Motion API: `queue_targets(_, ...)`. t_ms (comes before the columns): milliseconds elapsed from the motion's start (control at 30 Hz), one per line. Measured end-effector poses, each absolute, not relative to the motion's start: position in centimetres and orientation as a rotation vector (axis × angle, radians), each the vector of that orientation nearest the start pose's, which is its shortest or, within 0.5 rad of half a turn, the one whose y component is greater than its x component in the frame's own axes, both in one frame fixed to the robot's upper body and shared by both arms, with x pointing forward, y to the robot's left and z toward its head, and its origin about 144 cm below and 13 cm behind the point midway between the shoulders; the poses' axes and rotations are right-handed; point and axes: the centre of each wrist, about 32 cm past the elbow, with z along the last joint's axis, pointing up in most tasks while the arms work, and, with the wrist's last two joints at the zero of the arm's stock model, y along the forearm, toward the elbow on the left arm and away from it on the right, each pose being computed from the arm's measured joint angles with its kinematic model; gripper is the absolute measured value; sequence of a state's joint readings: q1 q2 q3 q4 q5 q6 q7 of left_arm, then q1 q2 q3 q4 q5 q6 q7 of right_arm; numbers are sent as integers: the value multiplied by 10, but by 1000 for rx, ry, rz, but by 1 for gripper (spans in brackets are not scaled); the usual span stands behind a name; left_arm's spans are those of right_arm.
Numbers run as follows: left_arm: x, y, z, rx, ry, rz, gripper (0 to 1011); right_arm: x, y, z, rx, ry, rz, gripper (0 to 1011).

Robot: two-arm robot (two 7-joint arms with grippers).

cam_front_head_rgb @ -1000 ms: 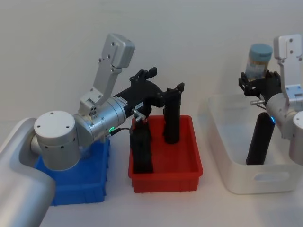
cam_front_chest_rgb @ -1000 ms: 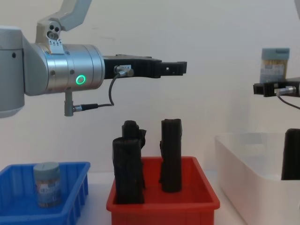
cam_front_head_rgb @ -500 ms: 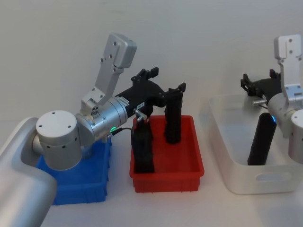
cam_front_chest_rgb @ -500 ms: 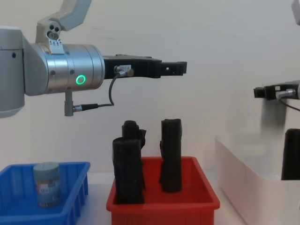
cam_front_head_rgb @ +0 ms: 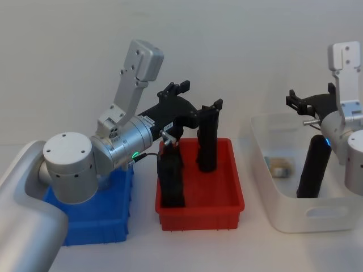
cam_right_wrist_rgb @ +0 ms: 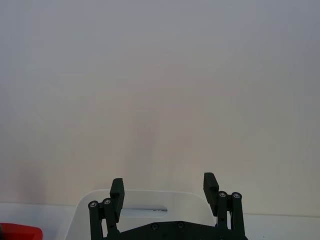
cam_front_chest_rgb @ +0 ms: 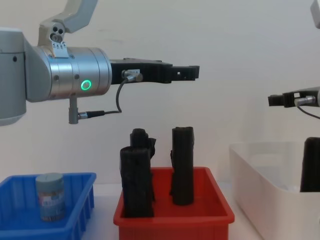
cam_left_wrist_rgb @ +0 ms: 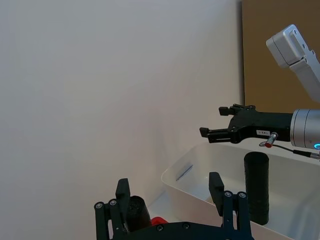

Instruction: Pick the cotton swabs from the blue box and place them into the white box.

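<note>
- Your right gripper (cam_front_head_rgb: 311,100) hangs above the far end of the white box (cam_front_head_rgb: 266,198), jaws released, nothing between them.
- One cotton swab jar (cam_front_head_rgb: 279,168) lies on its side on the white box floor, beside an upright black roll (cam_front_head_rgb: 311,170).
- A second cotton swab jar (cam_front_chest_rgb: 50,196) stands upright in the blue box (cam_front_chest_rgb: 80,200).
- Your left gripper (cam_front_head_rgb: 199,97) is raised over the red box (cam_front_head_rgb: 198,209), jaws spread and empty, above three black rolls (cam_front_chest_rgb: 137,175) standing in it.
</note>
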State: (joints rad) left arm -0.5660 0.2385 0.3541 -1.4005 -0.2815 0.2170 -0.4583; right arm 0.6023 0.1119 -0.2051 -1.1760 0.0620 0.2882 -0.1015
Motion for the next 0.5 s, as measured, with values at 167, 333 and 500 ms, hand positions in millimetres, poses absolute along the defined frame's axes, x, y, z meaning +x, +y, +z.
queue_targets(167, 585, 202, 1290, 39, -136, 831, 1004, 615, -214, 1255, -194, -53, -1557, 1002)
queue_targets(333, 585, 202, 1290, 39, -136, 831, 1004, 615, -214, 1254, -195, -53, -1559, 1002)
queue_targets(500, 585, 202, 1290, 39, -136, 831, 1004, 615, -213, 1254, -196, -53, -1559, 1002)
